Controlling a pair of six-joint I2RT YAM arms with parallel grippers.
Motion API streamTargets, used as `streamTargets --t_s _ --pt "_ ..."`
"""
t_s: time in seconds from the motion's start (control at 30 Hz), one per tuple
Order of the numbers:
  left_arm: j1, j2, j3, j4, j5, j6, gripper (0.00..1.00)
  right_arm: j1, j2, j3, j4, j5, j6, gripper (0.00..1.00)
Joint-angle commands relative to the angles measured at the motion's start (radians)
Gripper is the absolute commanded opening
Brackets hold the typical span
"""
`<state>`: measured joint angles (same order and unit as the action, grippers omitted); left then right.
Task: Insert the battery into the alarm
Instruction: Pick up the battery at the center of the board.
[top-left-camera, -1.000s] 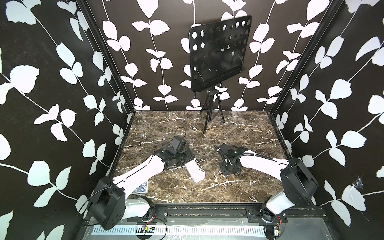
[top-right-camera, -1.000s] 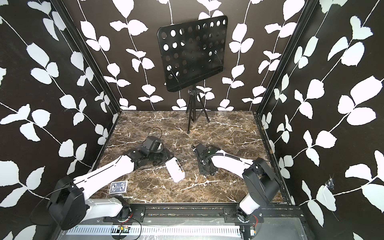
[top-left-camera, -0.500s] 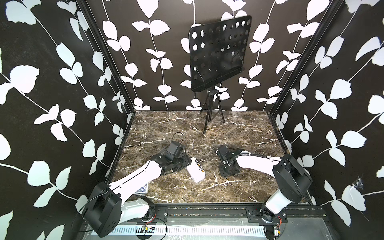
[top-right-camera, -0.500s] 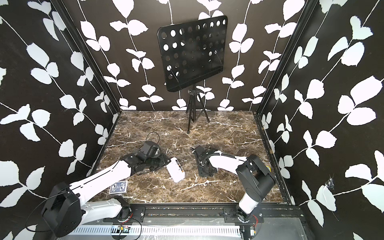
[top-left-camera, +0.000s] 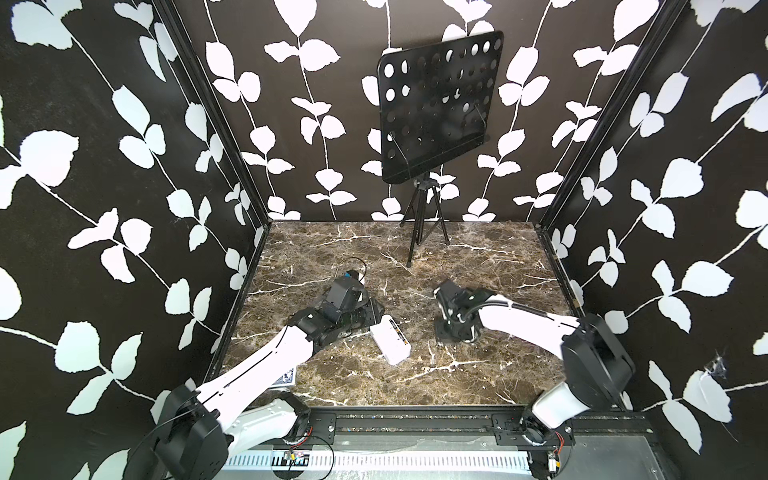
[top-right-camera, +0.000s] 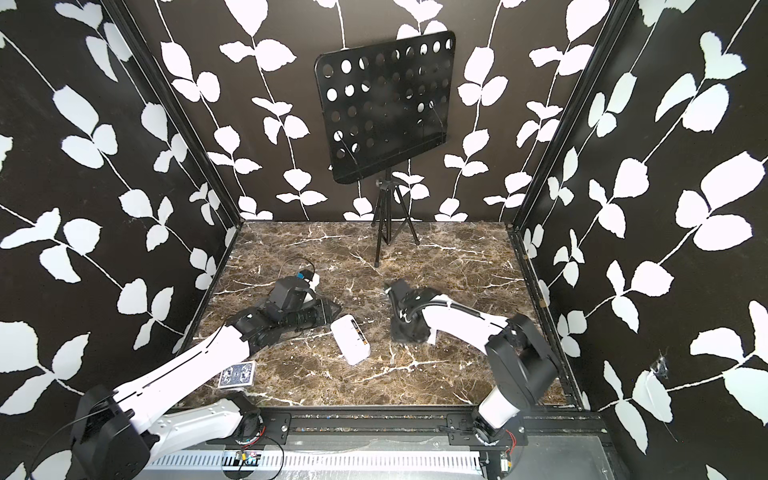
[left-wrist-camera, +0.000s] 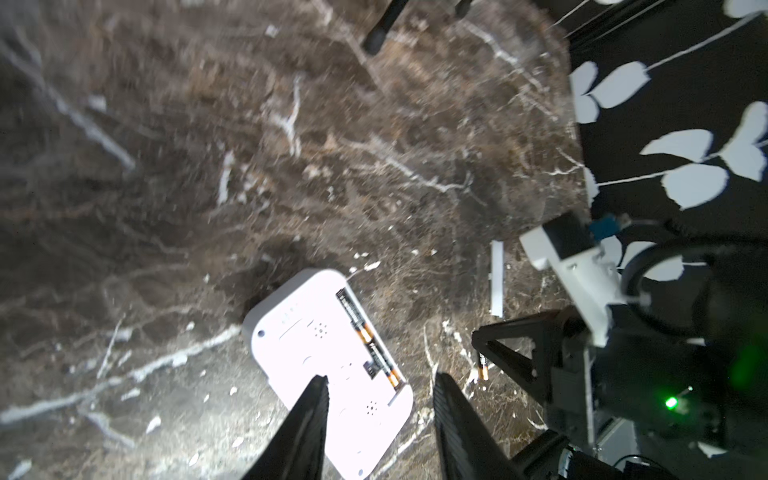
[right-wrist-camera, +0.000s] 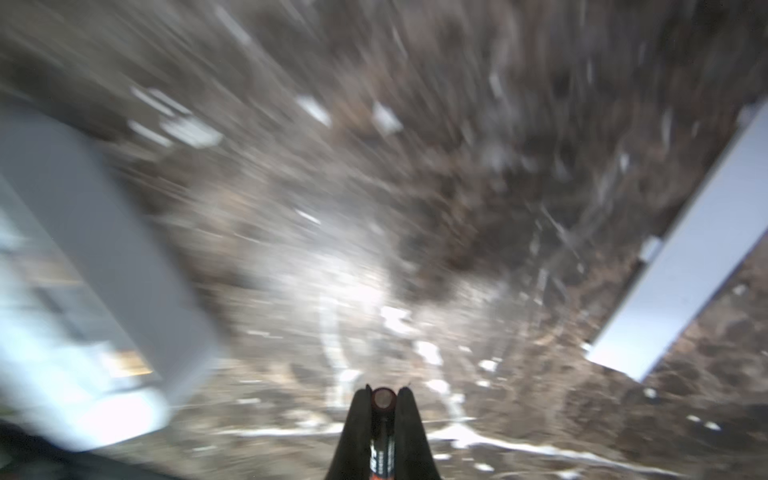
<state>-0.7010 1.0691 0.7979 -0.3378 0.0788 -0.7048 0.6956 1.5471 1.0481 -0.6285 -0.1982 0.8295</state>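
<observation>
Between your right gripper's (right-wrist-camera: 383, 401) closed jaws sits the battery (right-wrist-camera: 382, 440), pinched with one end facing forward, low over the marble table (top-left-camera: 457, 374). Near it, toward your left arm, the alarm (left-wrist-camera: 316, 345) lies face down on the marble, its compartment open with cells (left-wrist-camera: 365, 332) seated inside. Your left gripper (left-wrist-camera: 380, 377) hangs over one end of the alarm, jaws apart and holding nothing. A white cover strip (left-wrist-camera: 496, 278) lies flat on the table close to the right gripper.

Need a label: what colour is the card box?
The card box is patterned blue, best in a top view.
</observation>
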Motion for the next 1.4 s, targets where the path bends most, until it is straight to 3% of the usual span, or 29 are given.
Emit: streamTargets --t_s 0.0,0.1,0.2,0.33,0.43,0.57,0.77,1.13,1.37 --pt "-0.063 -0.07 0.023 0.108 -0.099 0.263 0.43 -0.029 -0.054 0.039 0.172 -0.171 0.373 0.02" --pt "-0.072 -0.131 -0.032 0.24 -0.127 0.387 0.38 -0.033 -0.063 -0.01 0.446 -0.253 0.744 0.02" --pt "-0.084 -0.194 -0.108 0.435 -0.091 0.524 0.37 -0.023 -0.075 -0.085 0.726 -0.237 1.089 0.02" --pt "-0.11 -0.21 -0.146 0.56 -0.056 0.739 0.31 -0.001 -0.096 -0.099 0.882 -0.132 1.362 0.03" --pt "-0.144 -0.198 -0.148 0.62 -0.096 0.88 0.27 0.026 -0.106 -0.089 0.944 -0.043 1.479 0.01" --pt "-0.153 -0.153 -0.171 0.775 -0.15 0.909 0.25 0.062 -0.134 -0.041 0.938 0.096 1.533 0.01" --pt "-0.154 -0.065 -0.169 0.894 -0.246 0.762 0.28 0.083 -0.151 -0.003 0.939 0.19 1.542 0.01" --pt "-0.155 -0.029 -0.197 0.973 -0.367 0.58 0.3 0.101 -0.165 -0.002 0.955 0.215 1.537 0.0" --pt "-0.155 -0.004 -0.192 0.985 -0.379 0.501 0.36 0.104 -0.177 -0.01 0.963 0.223 1.529 0.0"
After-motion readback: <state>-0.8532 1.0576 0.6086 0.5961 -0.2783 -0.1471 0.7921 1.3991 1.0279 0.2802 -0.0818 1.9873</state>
